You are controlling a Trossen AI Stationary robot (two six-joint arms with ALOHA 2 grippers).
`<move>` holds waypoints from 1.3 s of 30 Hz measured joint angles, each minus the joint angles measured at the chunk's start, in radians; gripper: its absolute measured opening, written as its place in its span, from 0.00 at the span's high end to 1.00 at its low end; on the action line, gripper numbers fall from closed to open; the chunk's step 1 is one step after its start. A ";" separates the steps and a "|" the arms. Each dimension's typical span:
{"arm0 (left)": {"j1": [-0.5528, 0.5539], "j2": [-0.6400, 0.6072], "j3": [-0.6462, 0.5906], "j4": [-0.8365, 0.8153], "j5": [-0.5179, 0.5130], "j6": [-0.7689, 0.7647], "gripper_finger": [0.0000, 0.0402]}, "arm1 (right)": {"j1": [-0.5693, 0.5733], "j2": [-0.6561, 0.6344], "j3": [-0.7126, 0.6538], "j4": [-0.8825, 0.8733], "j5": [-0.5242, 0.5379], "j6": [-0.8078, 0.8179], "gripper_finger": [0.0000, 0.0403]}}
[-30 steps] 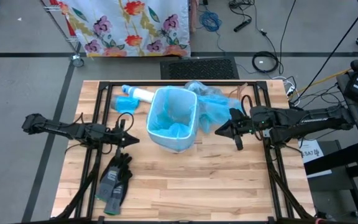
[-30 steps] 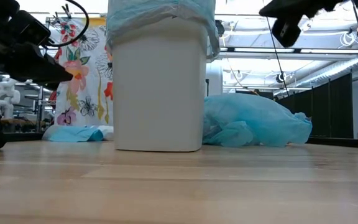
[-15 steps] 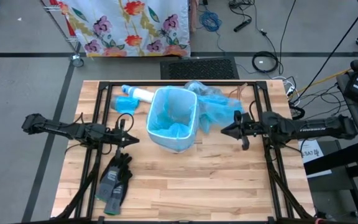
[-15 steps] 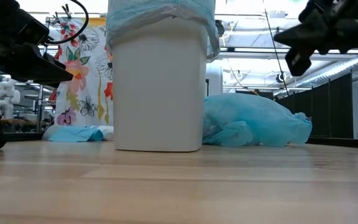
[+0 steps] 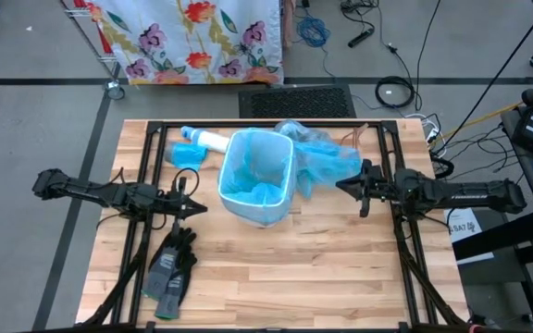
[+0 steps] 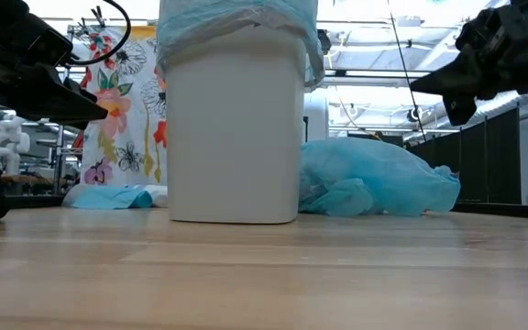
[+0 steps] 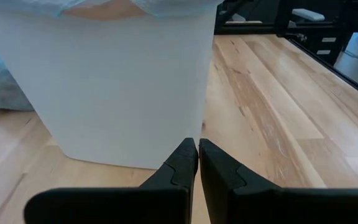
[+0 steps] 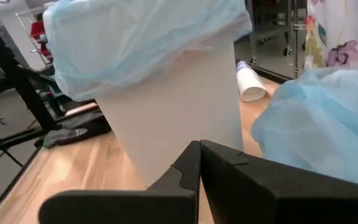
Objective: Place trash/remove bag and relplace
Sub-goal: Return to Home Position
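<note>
**Bin relined; only the return home looks left**

The bin (image 5: 257, 215) stands mid-desk with a fresh blue liner (image 5: 253, 171) folded over its rim. The full bag (image 5: 327, 165) lies on the desk (image 5: 294, 277), touching the bin's far right side. No loose trash shows on the desk. It is presumably inside that bag, whose film hides the contents. Bagging and relining therefore look done, and the step in hand is parking the arms.

The left arm (image 5: 109, 194) reaches in from the bin's left, with the left jaws closed on nothing and their tips near the bin wall. The right arm (image 5: 452, 194) stretches in from the right, with the right jaws closed and empty. They are held above the desk, near the full bag. The next move calls for drawing both arms back without catching the liner or the bag.

The liner bunches at the bin's bottom and hides what lies under it. Whether the full bag is tied cannot be told. The low view cuts off the bin's top and most of both arms.
</note>
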 joint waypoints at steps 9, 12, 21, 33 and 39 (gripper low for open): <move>0.000 0.000 0.000 0.000 0.000 0.000 0.94 | 0.000 -0.167 -0.009 -0.102 -0.061 -0.071 1.00; 0.000 0.000 0.000 0.000 0.000 0.000 0.94 | 0.000 -0.222 -0.009 -0.153 -0.110 -0.076 1.00; 0.000 0.000 0.000 0.000 -0.001 0.000 0.94 | 0.002 -0.316 -0.009 -0.270 -0.139 -0.139 1.00; 0.000 0.000 0.000 0.000 -0.001 0.000 0.94 | 0.004 -0.313 -0.009 -0.406 -0.208 -0.158 1.00; 0.000 0.000 0.000 0.000 -0.001 0.000 0.94 | 0.004 -0.313 -0.009 -0.406 -0.208 -0.158 1.00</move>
